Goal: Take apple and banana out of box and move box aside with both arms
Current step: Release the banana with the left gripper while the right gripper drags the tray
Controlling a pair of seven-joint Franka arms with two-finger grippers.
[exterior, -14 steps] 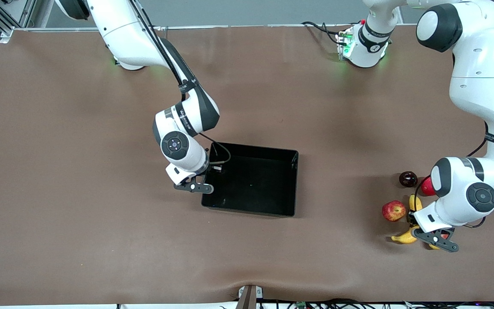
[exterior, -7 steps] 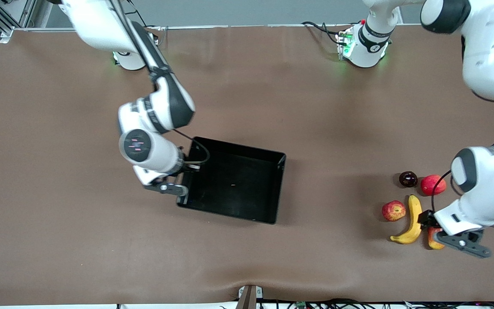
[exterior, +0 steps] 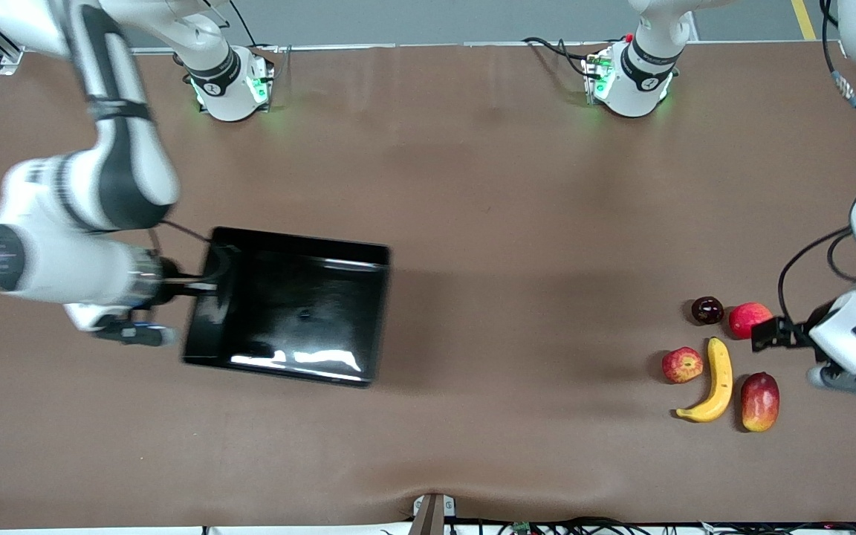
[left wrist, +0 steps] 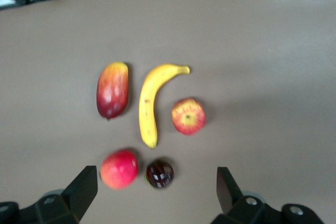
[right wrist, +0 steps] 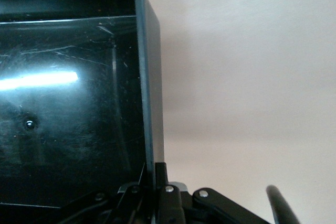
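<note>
My right gripper (exterior: 194, 285) is shut on one wall of the glossy black box (exterior: 287, 305), which it holds up off the table toward the right arm's end. In the right wrist view the fingers (right wrist: 160, 174) pinch the box (right wrist: 79, 103) at its rim. The yellow banana (exterior: 714, 380) lies on the table with the red-yellow apple (exterior: 682, 365) beside it. My left gripper (exterior: 848, 380) hangs open over the table by the fruit, holding nothing. In the left wrist view the left gripper (left wrist: 156, 184) frames the banana (left wrist: 148, 100) and the apple (left wrist: 188, 116).
A mango (exterior: 759, 401) lies beside the banana. A dark plum (exterior: 707, 310) and a round red fruit (exterior: 750, 319) sit farther from the front camera. Brown table mat (exterior: 517, 245) stretches between box and fruit.
The right arm has lifted the box and carried it toward its own end of the table. The left gripper has opened, risen and drawn away from the banana and mango.
</note>
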